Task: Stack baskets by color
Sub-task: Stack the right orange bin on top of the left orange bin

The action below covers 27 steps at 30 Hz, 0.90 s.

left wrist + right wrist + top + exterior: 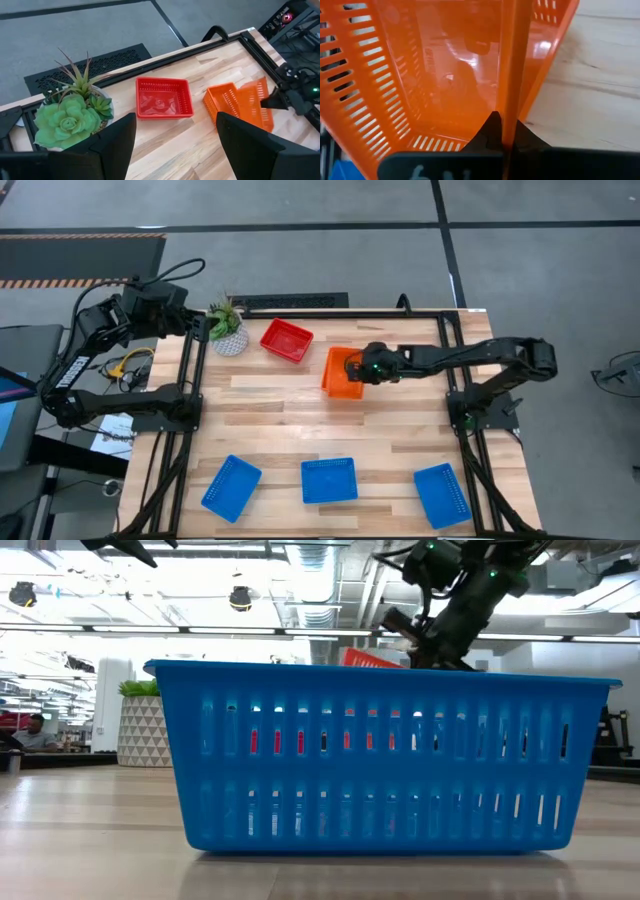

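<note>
Near the table's middle, my right gripper [358,368] is shut on a tilted orange basket [343,372]. In the left wrist view a second orange basket [222,102] shows close against the held one [256,100]. A red basket [287,340] rests flat on its bottom at the far side. Three blue baskets [231,486] [329,480] [442,494] lie in a row along the near edge. My left gripper [175,127] waits open, raised beyond the table's far left corner. My right gripper pinches one wall of the orange basket at its rim [509,107], one finger [490,131] inside the basket and the other outside. The fingers come slanting down from the table's right. The basket hangs tilted; whether its lower edge rests on the other orange basket, I cannot tell.
A green plant in a white pot [228,330] stands at the far left corner, beside the red basket. Bare wood lies between the far baskets and the blue row. In the low view the middle blue basket [385,755] fills the foreground.
</note>
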Available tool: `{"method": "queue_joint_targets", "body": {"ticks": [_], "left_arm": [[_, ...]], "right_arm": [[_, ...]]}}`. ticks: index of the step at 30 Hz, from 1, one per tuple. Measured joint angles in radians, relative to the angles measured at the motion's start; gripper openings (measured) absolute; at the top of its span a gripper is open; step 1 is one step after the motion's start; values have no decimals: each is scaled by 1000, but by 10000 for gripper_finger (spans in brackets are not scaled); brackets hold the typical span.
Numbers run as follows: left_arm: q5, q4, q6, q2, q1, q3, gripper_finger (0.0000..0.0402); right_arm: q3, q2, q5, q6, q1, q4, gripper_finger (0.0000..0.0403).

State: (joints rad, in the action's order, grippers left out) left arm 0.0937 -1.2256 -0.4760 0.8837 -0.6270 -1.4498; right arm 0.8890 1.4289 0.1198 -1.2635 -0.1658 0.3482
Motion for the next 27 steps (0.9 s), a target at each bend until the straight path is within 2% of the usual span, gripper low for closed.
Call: {"method": "queue_joint_targets", "body": {"ticks": [6, 12, 22, 27], "left_arm": [[0, -20, 13, 0, 0, 0, 263], [0, -19, 22, 0, 0, 0, 263], [0, -18, 27, 0, 0, 0, 263], [0, -17, 28, 0, 0, 0, 263]], "right_arm": [[0, 16, 72, -88, 2, -31, 5], [0, 17, 79, -136, 7, -40, 8], [0, 32, 67, -116, -1, -12, 47], [0, 29, 65, -76, -6, -7, 90]]}}
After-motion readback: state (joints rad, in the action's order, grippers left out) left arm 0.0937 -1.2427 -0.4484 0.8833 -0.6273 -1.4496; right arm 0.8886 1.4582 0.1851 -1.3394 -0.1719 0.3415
